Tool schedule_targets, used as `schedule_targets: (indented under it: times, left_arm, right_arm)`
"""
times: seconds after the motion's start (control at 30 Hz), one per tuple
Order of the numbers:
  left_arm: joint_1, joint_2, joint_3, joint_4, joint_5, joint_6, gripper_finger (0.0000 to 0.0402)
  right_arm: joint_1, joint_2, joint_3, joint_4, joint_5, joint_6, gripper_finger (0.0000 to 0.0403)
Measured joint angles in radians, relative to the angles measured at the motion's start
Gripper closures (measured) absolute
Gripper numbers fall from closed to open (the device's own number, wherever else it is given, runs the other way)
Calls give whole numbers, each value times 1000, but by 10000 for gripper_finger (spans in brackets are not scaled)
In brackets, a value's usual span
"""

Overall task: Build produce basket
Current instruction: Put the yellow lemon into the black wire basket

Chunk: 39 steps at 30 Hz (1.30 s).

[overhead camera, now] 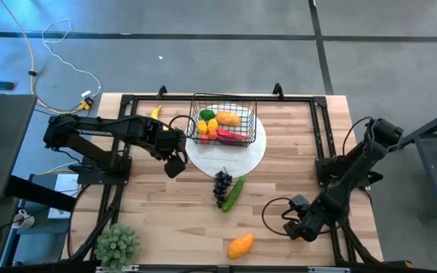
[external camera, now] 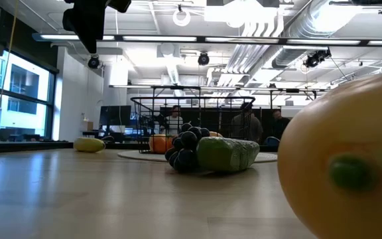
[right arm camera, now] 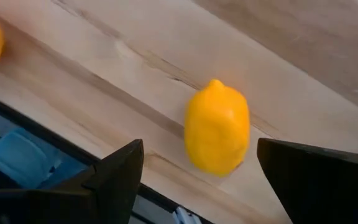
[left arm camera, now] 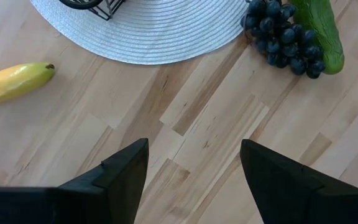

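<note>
The black wire basket (overhead camera: 223, 120) stands on a round white mat (overhead camera: 241, 155) and holds a lime, a lemon, an orange fruit and a red chilli. A banana (overhead camera: 155, 112) lies at the far left; it also shows in the left wrist view (left arm camera: 14, 79). Grapes (overhead camera: 221, 186) and a cucumber (overhead camera: 234, 192) lie at the mat's near edge. An orange mango (overhead camera: 240, 245) lies near the front edge. My left gripper (left arm camera: 194, 146) hangs open and empty above bare wood left of the mat (overhead camera: 174, 163). My right gripper (right arm camera: 197, 146) is open at the front right (overhead camera: 294, 227), with a lemon (right arm camera: 217, 127) on the table ahead, between its fingers but apart from them.
A green potted plant (overhead camera: 117, 244) stands at the front left corner. A black frame (overhead camera: 321, 136) runs around the tabletop. The table's front edge (right arm camera: 73, 93) lies close to the lemon. People sit in the room behind the table (external camera: 244, 126).
</note>
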Motion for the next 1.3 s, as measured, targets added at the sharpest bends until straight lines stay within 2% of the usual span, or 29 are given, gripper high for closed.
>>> schedule_targets:
  times: [0.43, 0.6, 0.93, 1.13, 1.3]
  left_arm:
    - [0, 0, 0, 0, 0, -8, 158]
    - [0, 0, 0, 0, 0, -8, 158]
    - [3, 0, 0, 0, 0, -8, 158]
    - [24, 0, 0, 0, 1, -8, 158]
    - [60, 0, 0, 0, 0, 20, 158]
  right_arm:
    - [33, 0, -140, 184, -38, 78, 111]
    - [33, 22, -142, 185, -57, 78, 151]
    - [27, 49, -142, 210, -88, 81, 280]
    - [-10, 12, -140, 219, -31, 37, 281]
    - [-92, -48, -140, 223, 13, -65, 279]
